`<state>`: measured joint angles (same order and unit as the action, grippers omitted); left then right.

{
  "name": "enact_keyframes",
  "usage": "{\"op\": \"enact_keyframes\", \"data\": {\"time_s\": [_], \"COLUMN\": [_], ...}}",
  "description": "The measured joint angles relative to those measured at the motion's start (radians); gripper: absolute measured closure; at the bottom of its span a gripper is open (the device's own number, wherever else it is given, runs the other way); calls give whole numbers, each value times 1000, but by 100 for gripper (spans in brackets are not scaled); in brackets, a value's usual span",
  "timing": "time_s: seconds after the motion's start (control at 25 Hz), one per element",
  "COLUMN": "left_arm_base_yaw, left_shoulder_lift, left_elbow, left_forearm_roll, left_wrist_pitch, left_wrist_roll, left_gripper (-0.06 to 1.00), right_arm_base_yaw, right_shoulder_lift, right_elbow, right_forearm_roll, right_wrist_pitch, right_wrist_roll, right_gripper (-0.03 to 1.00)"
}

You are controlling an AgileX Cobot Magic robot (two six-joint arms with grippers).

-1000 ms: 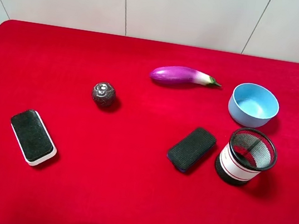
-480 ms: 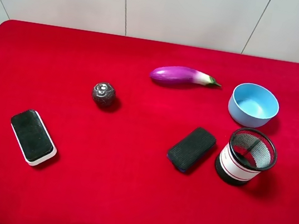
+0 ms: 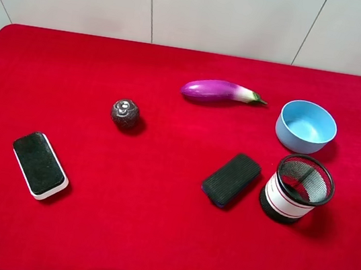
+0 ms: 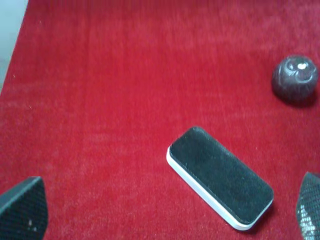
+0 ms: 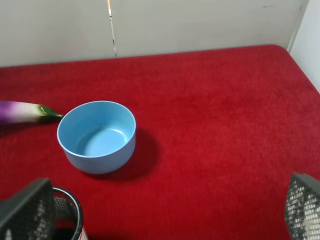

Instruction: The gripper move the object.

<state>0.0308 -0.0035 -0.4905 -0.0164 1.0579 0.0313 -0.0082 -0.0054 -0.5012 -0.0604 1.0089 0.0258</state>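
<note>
The object [image 3: 231, 179], a small black-topped eraser with a blue base, lies flat on the red cloth [image 3: 151, 239] at about four o'clock from the table's centre, just beside the mesh pen cup [image 3: 296, 189] and untouched, so by this evidence the move has not begun. Neither arm has entered the overhead view.

The left gripper [image 4: 160, 212] hangs with its fingers spread wide and empty, looking down on the larger white-based eraser [image 4: 220, 177] at about eight o'clock on the table, with the dark ball [image 4: 295, 79] beyond it. The right gripper [image 5: 160, 210] is likewise spread wide and holds nothing; it faces the blue bowl [image 5: 96, 136], the eggplant [image 5: 25, 111] tip and the cup's rim. Being nearer, it seems the likelier one to reach for the object, though the object itself is out of its camera's sight.

The cloth is a plain felt-like red, set against pale wall panels [image 3: 219, 12].
</note>
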Motion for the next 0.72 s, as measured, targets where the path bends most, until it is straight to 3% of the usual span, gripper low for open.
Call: {"op": "enact_keyframes", "data": {"time_s": [0.72], "left_arm_base_yaw": [2], "left_shoulder_lift": [0], "left_elbow": [0], "left_forearm_roll": [0], "left_wrist_pitch": [1], "left_wrist_roll": [2], "left_gripper": [-5], "right_arm_base_yaw": [0], "right_shoulder_lift": [0], "right_elbow": [0], "right_forearm_roll": [0], "right_wrist_pitch": [0], "right_wrist_roll": [0], "right_gripper": [28]}}
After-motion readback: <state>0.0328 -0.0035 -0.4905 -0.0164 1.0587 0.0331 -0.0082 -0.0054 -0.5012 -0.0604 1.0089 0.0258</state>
